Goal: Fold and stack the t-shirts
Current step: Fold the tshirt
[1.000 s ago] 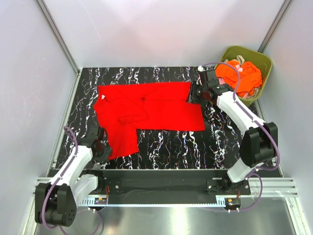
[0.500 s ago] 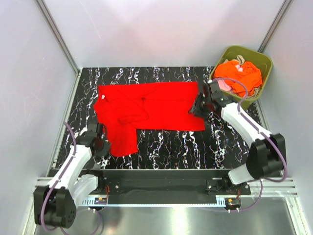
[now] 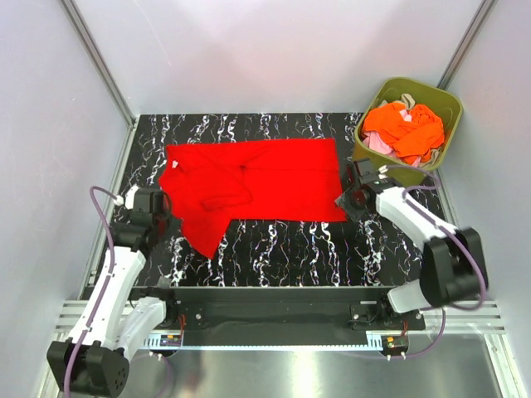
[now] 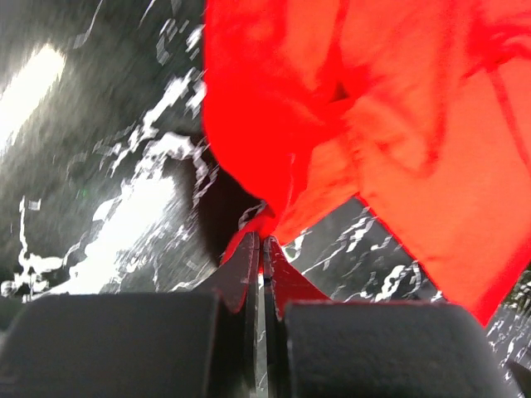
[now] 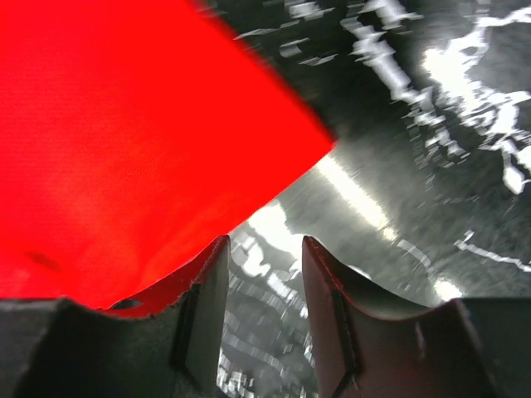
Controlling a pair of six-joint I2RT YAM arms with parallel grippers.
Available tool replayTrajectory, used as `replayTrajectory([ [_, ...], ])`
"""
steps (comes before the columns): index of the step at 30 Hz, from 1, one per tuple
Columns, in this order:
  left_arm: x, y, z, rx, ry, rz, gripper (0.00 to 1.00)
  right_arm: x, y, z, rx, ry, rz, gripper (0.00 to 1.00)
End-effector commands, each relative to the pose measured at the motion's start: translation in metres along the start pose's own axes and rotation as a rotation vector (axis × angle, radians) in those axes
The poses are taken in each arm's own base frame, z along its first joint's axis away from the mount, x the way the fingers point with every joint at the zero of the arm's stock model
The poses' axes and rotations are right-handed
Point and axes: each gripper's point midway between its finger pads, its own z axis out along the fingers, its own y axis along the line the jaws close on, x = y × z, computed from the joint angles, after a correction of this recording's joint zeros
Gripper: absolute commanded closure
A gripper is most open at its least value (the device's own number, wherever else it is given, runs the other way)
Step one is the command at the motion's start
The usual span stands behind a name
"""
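Folds of soft red t-shirt (image 3: 265,178) sit pinched in the left hand (image 4: 262,242); right hand (image 5: 264,243) gapes released.

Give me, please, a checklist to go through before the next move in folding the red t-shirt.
1. Grip of the left tool on the red t-shirt: ok, shut on its edge.
2. Opening of the right tool: ok, open.
3. Shirt corner between the right tool's jaws: not ok; the gap shows only table, and the cloth lies beside one finger.
4. Shirt flat: not ok; its left part is bunched.
5. The other t-shirts out of the way: ok, in the olive-green bin.
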Motion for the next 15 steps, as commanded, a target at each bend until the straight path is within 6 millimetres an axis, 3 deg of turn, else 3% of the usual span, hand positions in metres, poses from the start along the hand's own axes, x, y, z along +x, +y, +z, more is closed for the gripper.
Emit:
replayTrajectory([
  [1,-0.033,-0.027,-0.015,0.074,-0.106,0.077,1.00,-0.007,-0.020,0.018,0.148,-0.018,0.073,0.54],
  [7,-0.044,-0.039,-0.022,0.113,-0.141,0.116,1.00,-0.007,-0.022,0.032,0.177,-0.033,0.125,0.55],
  [15,-0.039,-0.045,-0.015,0.146,-0.116,0.110,1.00,-0.015,-0.032,0.038,0.207,-0.101,0.167,0.55],
])
